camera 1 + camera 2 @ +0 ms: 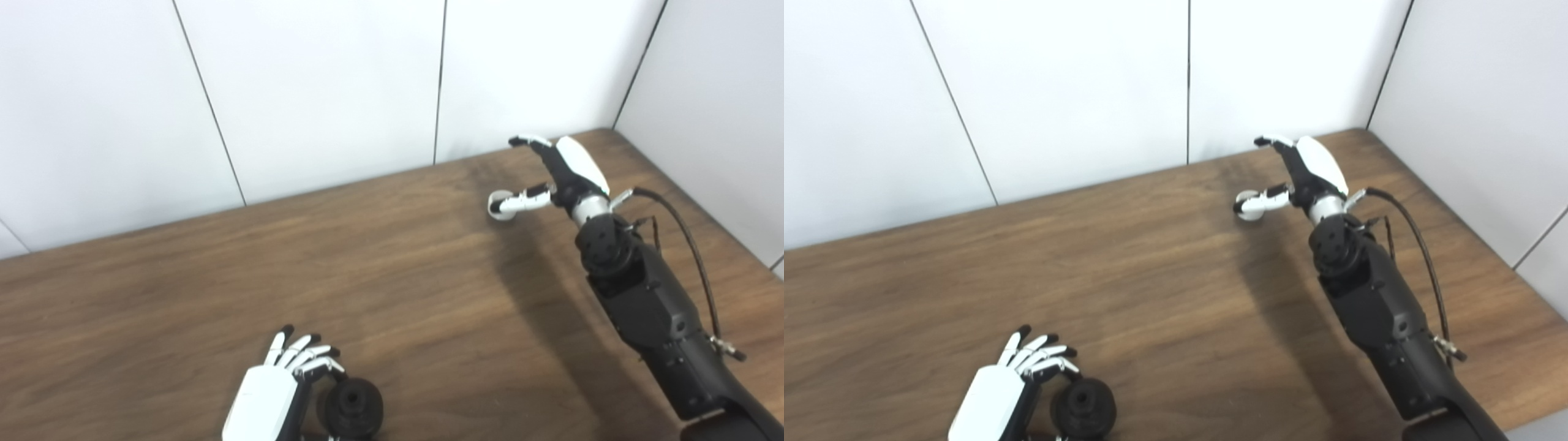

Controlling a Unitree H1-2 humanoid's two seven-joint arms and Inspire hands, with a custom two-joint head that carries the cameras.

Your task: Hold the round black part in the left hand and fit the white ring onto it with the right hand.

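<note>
Ring, white [501,204]: one. It lies on the wooden table [392,294] toward the far right corner, near the white wall panels [318,86]. The thumb of the right hand [566,171] reaches across to it and its tip lies across the ring's left side; the fingers [527,141] of that hand stretch out above and beyond the ring, well clear of the thumb, so the hand stands wide with the ring behind the thumb. Whether the ring is lifted off the table cannot be told; nothing shows it gripped.

Part, round, black [353,408]: one. It sits at the near edge of the table, low in both views, with a dark hole at the centre of its upper face. It is just to the right of the left hand [275,392], against the palm side. The left hand's fingers [306,355] curl above and behind the part, their tips close to its upper rim; what may be the thumb shows only as a sliver beneath it at the bottom edge of the picture. Whether the hand truly clasps the part or merely cups beside it cannot be told.

Hands: two, white-backed with black fingertips. Right arm [649,306]: one, black, with a cable looped along its outer side, casting a broad shadow on the table.

Ring and part lie well apart, at opposite ends of the table.
</note>
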